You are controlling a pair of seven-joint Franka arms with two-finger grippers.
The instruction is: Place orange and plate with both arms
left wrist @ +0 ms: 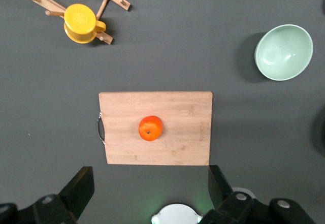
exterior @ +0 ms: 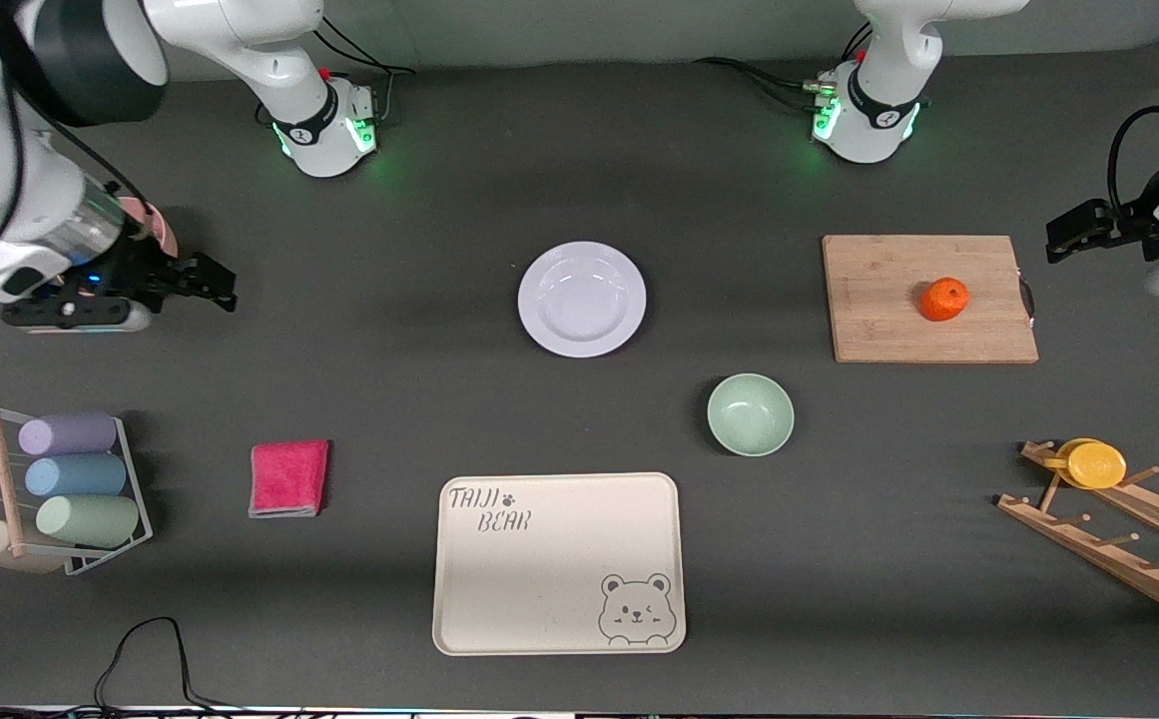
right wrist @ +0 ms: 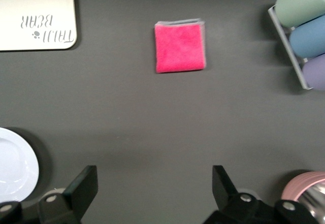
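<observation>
- My left gripper (left wrist: pixel 147 193) hangs with its fingers spread wide and empty, up over the edge of the table at the left arm's end, level with the cutting board (exterior: pixel 930 299).
- My right gripper (exterior: pixel 205 283) is also parted and holding nothing, over the right arm's end of the tabletop.
- The orange (exterior: pixel 943 299) sits loose on the cutting board, toward my left arm's end.
- The plate (exterior: pixel 582 299) lies flat mid-table, touching nothing; the mint bowl (exterior: pixel 750 413) is near it, toward the front edge.
- Risks, as I judge them: the round orange could roll off the board if one fingertip nudges it first.
- The plate's low, glossy rim may slip from my right fingers, or skid toward the bowl.
</observation>
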